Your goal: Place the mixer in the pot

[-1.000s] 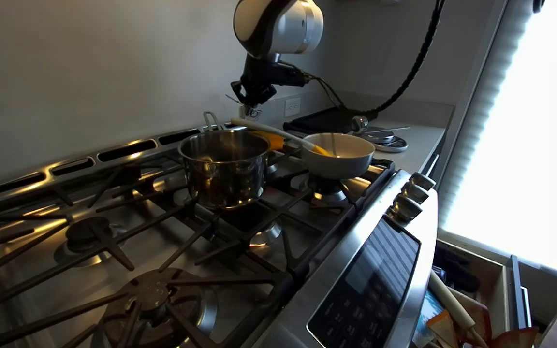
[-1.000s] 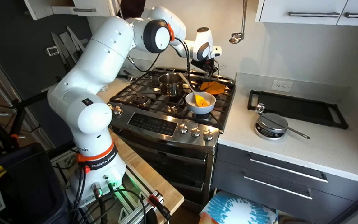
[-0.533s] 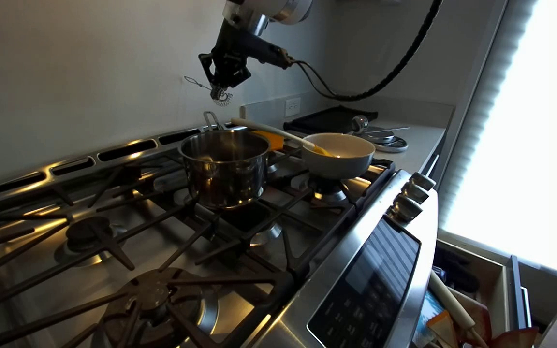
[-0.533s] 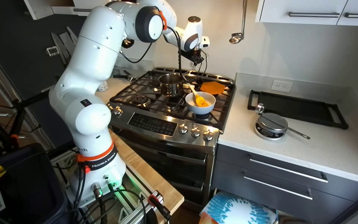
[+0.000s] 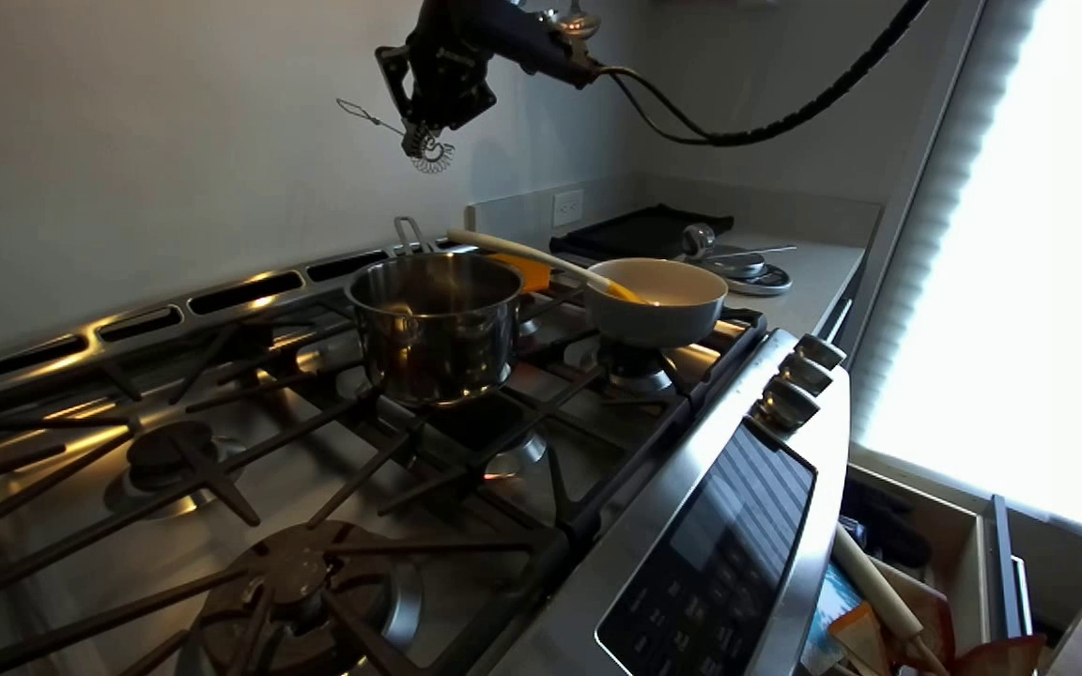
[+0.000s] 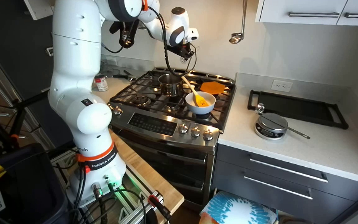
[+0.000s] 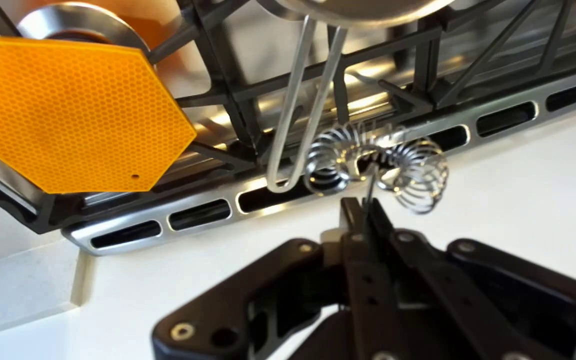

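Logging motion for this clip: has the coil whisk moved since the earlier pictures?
Yes: against the wall outlet in an exterior view, the coil whisk has shifted up and toward picture-left.

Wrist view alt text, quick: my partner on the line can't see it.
The tool grips a coil whisk, its springy wire head showing just right of centre. At the top edge a steel pot is mostly cut off, its looped handle reaching down the frame toward the whisk. An orange hexagonal honeycomb-textured mat lies at left on black stove grates.
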Robot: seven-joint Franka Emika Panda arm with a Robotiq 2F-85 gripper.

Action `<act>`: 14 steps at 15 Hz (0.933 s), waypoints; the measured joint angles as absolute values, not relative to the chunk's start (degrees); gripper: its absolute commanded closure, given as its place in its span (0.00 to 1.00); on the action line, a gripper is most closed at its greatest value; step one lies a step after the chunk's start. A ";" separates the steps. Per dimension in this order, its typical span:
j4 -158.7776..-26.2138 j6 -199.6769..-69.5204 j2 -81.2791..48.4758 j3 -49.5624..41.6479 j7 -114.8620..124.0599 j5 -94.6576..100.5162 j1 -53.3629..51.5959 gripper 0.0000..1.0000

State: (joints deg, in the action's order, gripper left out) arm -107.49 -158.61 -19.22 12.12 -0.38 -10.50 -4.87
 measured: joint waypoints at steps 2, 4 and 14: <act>-111.78 -163.26 -17.51 11.73 2.11 -8.47 -7.88 0.99; -115.73 -168.02 -16.31 9.87 7.57 -4.61 -11.59 0.99; -123.83 -177.12 -15.93 -9.14 30.81 14.25 -28.15 0.99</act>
